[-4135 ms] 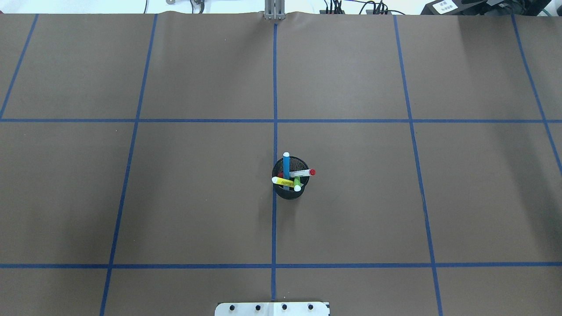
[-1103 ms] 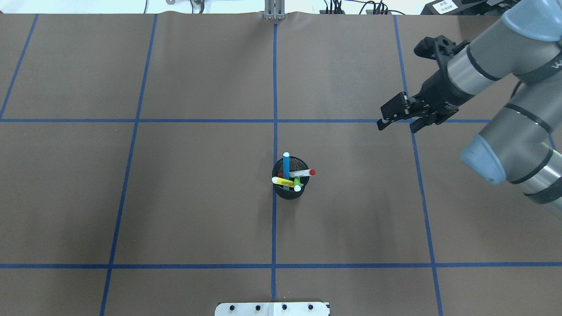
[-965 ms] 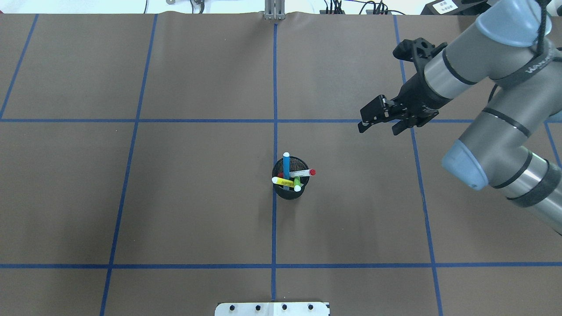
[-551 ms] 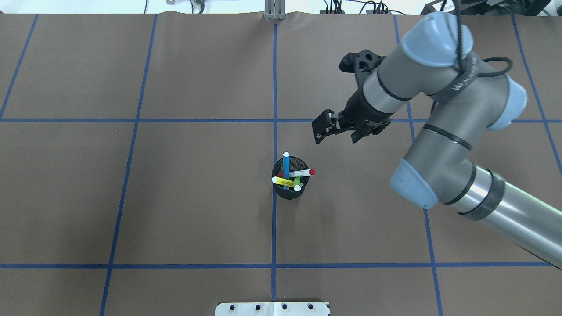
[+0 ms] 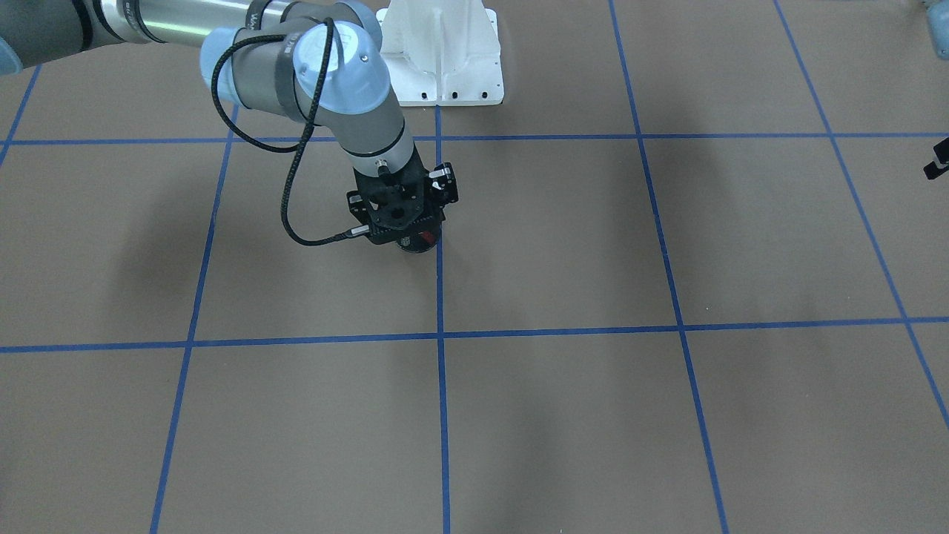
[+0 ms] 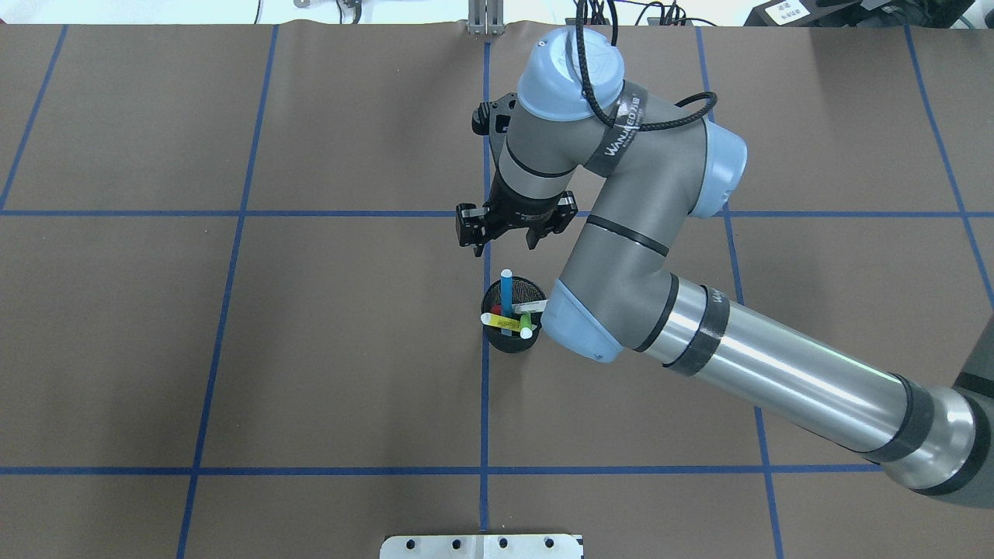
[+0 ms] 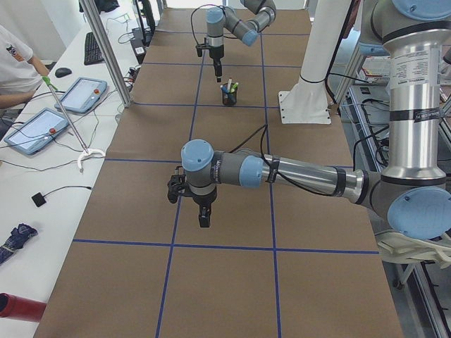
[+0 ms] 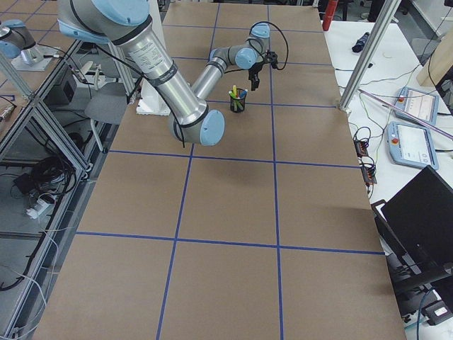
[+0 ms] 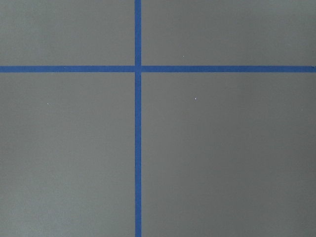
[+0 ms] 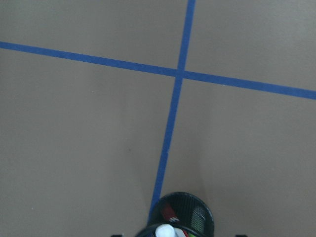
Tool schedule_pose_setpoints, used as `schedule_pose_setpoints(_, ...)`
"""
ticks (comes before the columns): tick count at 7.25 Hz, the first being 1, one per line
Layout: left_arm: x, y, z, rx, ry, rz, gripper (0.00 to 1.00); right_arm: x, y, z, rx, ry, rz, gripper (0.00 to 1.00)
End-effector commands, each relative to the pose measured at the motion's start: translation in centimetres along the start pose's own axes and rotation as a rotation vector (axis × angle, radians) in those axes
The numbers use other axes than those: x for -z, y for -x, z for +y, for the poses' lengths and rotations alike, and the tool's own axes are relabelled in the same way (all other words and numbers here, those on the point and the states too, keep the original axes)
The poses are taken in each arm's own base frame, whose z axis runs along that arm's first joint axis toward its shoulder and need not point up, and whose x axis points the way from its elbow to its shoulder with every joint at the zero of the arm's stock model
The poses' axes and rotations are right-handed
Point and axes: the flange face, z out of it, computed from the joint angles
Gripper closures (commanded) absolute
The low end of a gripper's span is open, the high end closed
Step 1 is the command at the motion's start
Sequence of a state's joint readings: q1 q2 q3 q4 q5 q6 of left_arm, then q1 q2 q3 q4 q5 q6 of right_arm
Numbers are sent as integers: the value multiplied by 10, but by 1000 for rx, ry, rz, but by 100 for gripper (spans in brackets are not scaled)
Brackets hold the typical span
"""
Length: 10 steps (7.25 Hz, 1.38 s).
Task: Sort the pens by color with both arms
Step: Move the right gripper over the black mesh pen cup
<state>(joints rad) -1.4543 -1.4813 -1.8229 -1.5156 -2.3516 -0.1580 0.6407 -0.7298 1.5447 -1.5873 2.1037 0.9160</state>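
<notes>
The right arm [image 6: 621,256] has swung in from the table's right edge, where it stood about a second ago, and the right gripper [image 6: 505,241] now hangs just beyond the black mesh cup [image 6: 509,345], jaws spread wide and holding nothing; the cup has not shifted, and all four pens are in it, on the centre line of the table; the blue pen [image 6: 506,295] stands tallest and nearest the gripper, the yellow pen [image 6: 501,320] lies crossed over it, the green pen [image 6: 526,321] leans beside them, and the white pen with red ends [image 6: 534,306] runs out under the arm's elbow cap; the wrist view shows the cup only at its lower edge, so the gripper is likely not yet centred over any pen; coming down from here it could strike the blue cap and tip the light cup; closing among crossed barrels could pinch two pens at once, or lift one and drag its neighbours or the cup along; the left arm [image 7: 282,171] waits well apart, and whether the left gripper [image 7: 203,215] is spread or closed cannot be told.
</notes>
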Motion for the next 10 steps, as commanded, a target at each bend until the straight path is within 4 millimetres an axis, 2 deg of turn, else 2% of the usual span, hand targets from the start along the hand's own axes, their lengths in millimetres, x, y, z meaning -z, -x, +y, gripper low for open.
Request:
schedule_pose_setpoints(1,0,-1,0,-1,-1,0,0,-19,-3,-10,40,59,12,37)
schedule_pose_setpoints(2,0,0,0,0,0,0,0,-15,-12,-13,26,115,-1,41)
schedule_pose_setpoints(4,0,0,0,3,1,0,0,-17,-16,-12,23,188,-8,45)
schedule_pose_setpoints(5,0,0,0,3,1,0,0,-20,-13,-15,18,207,-15,45)
schedule_pose_setpoints(7,0,0,0,3,1,0,0,-25,8,-35,-3,229,-1,46)
schedule_pose_setpoints(10,0,0,0,3,1,1,0,-27,2,-37,-13,246,17,47)
